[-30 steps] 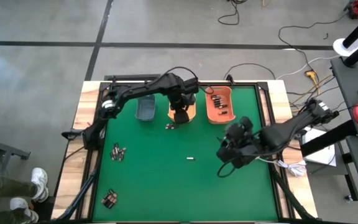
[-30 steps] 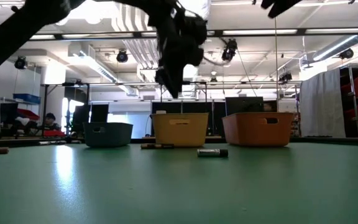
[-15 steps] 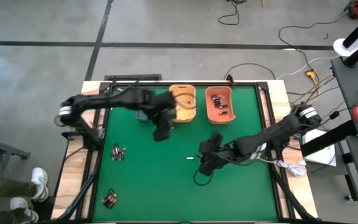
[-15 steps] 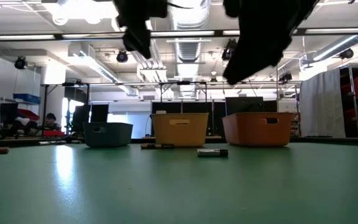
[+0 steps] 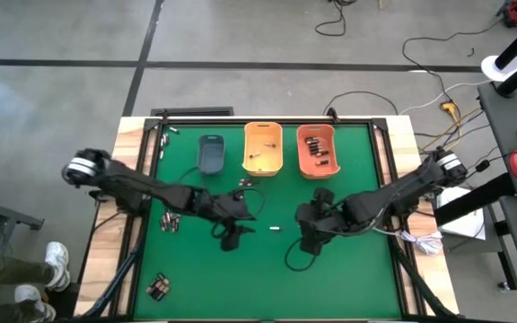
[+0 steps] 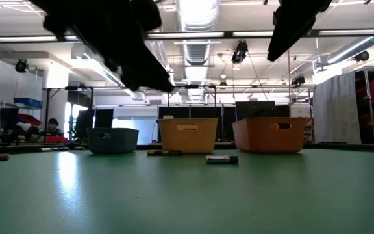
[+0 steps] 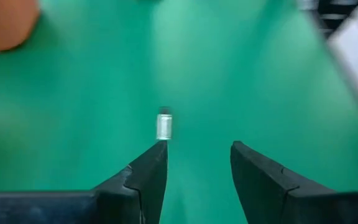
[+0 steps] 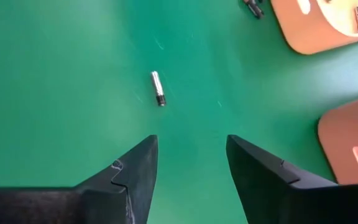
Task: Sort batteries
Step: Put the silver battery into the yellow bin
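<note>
From above, the whole green table (image 5: 348, 269) shows. Three bins sit in a row at its far edge: a grey-blue bin (image 5: 211, 153), a yellow bin (image 5: 263, 149) and an orange bin (image 5: 318, 151). This view shows the piles of batteries at 9 o'clock (image 5: 170, 219) and near the front left corner (image 5: 158, 287).

The low view looks flat across the table. It shows the fronts of the bins, and the lone battery (image 6: 222, 159) lying on the green in front of them. The arms are just dark shapes up high.

The wrist views show the claws up close. The left gripper (image 7: 197, 155) has its two fingers apart with nothing between them. The right gripper (image 8: 191, 152) is spread wide too, and it holds nothing.

There is a lot of bare green at the front of the table, toward 6 o'clock, and on the right side. The bins fill the far edge at 12 o'clock.

From above, the silver battery (image 5: 275, 228) lies in the middle of the table, between the two claws. The left gripper (image 5: 232, 235) is at its 9 o'clock, and the right gripper (image 5: 311, 235) is at its 3 o'clock. Both are near it but not touching. A few more batteries (image 5: 245, 183) lie just in front of the yellow bin, and more lie inside the orange bin.
</note>
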`<action>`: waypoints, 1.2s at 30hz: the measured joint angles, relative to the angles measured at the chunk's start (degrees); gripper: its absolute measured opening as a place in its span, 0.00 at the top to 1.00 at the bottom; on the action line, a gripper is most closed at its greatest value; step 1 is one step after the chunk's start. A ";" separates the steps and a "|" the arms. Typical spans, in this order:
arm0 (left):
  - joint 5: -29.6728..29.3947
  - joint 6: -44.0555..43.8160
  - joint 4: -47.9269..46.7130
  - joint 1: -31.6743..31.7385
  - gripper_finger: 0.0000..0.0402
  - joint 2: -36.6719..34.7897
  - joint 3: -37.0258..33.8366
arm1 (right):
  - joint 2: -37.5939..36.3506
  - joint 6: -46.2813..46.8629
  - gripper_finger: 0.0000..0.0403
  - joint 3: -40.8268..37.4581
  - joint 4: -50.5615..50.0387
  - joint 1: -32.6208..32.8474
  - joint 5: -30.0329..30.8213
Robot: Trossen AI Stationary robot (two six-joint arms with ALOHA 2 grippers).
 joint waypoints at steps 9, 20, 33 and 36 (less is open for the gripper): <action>-2.25 5.79 3.90 0.05 0.61 16.98 8.36 | 0.65 8.02 0.59 0.67 -0.17 1.59 2.08; -5.58 6.63 4.06 0.21 0.61 28.99 15.86 | 3.23 18.20 0.64 0.54 -0.60 4.53 -1.00; -0.74 2.76 3.71 0.81 0.96 32.29 15.64 | 2.51 15.85 0.69 1.46 -3.66 4.50 -1.11; -1.17 3.82 -1.13 1.36 0.95 29.22 15.67 | 2.43 14.31 0.70 3.80 -8.12 3.54 -0.99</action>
